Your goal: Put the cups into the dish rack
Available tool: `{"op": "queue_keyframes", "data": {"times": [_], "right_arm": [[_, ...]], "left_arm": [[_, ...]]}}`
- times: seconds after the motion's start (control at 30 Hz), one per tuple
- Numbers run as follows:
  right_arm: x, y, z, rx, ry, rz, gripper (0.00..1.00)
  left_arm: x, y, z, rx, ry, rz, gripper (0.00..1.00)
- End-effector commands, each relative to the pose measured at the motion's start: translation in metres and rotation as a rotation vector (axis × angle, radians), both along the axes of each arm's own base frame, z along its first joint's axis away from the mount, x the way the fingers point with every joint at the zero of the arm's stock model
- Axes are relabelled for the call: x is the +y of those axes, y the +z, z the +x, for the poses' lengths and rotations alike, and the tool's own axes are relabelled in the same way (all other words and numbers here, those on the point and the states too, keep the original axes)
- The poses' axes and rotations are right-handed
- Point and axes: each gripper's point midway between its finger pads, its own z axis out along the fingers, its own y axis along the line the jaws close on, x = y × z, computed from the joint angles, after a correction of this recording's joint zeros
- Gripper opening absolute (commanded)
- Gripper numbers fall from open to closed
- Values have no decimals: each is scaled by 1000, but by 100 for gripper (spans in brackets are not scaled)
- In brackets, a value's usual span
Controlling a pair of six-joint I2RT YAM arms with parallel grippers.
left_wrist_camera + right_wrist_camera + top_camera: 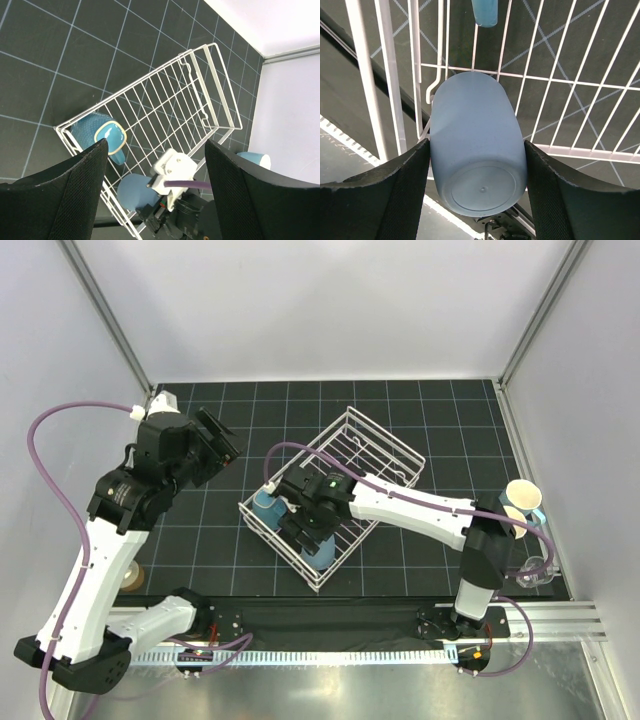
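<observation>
The white wire dish rack sits askew mid-table. A blue handled mug lies at its left corner, also seen from the left wrist as the blue mug. My right gripper reaches into the rack's near corner, shut on the light blue tumbler, both pads against its sides, base toward the wrist camera. That tumbler is inside the rack wires. My left gripper hangs open and empty left of the rack. A beige cup, a pale blue mug and a clear glass stand at the right edge.
Grey walls close in on both sides and the back. A metal rail runs along the near edge by the arm bases. A small beige object shows under the left arm. Purple cables loop off both arms.
</observation>
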Motion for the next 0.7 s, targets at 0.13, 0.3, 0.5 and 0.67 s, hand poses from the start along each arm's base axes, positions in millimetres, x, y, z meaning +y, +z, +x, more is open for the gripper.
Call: {"op": "queue_keyframes", "data": {"times": [0.13,0.3,0.5,0.67], "right_arm": [[13,6,0,2,29,32,5],[14,1,-6,35,46,29,12],[8,-4,-8,40,51,11,27],[8,-2,-6,30,48,11,39]], "left_arm": [[-1,8,-1,-19,2,-25,76],[0,7,-2,-16,6,-23,76],[1,3,-3,-6,10,-26,76],[-1,2,-2,-5,8,-32,76]]}}
